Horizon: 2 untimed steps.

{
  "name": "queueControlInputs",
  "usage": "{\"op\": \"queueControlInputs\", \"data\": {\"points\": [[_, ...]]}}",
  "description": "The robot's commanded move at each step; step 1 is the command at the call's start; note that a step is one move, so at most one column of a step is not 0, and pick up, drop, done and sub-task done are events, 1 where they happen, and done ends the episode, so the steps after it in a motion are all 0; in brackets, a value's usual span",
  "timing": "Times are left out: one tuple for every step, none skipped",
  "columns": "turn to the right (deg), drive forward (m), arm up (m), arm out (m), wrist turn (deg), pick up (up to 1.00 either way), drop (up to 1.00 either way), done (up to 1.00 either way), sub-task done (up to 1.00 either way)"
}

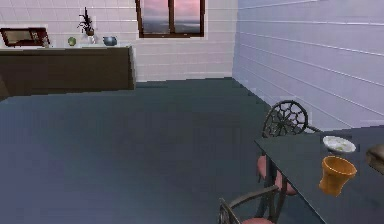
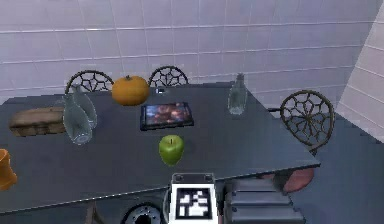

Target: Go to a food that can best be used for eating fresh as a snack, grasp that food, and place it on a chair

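Apple (image 2: 172, 149), green and round, sits on the dark bench (image 2: 90, 165) close to its near edge, at about 11 o'clock from the white marker square (image 2: 195, 200) on the arm. Left of that square, at the arm side view's bottom edge, the hand (image 2: 146, 214) shows as a dark shape that the edge cuts off. Its far end cannot be made out, so neither how its fingers are set nor whether it has hold of anything can be told. From the apple, a tablet (image 2: 166, 115) lies flat at 12 o'clock and an orange pumpkin (image 2: 130, 90) stands at 11 o'clock. A clear bottle (image 2: 78, 118) stands at 10 o'clock and a second bottle (image 2: 237, 96) at 2 o'clock. Bare bench top lies at 3 and 9 o'clock of the fruit. An end chair (image 2: 305, 115) stands off the bench at 2 o'clock, and a middle chair (image 2: 168, 75) rises behind the far edge at 12 o'clock. A brownish loaf of bread lies at 10 o'clock, and an orange pot (image 2: 5, 168) is cut off at 9 o'clock. In the forward view, open dark floor (image 1: 140, 140) runs toward a far bench (image 1: 70, 65) at 11 o'clock.
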Motion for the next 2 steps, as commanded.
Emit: {"op": "queueControlInputs", "data": {"points": [[0.0, 0.0, 0.0, 0.32, 0.0, 0.0, 0.0, 0.0, 0.0], [0.0, 0.0, 0.0, 0.0, 45.0, 0.0, 0.0, 0.0, 0.0]]}}
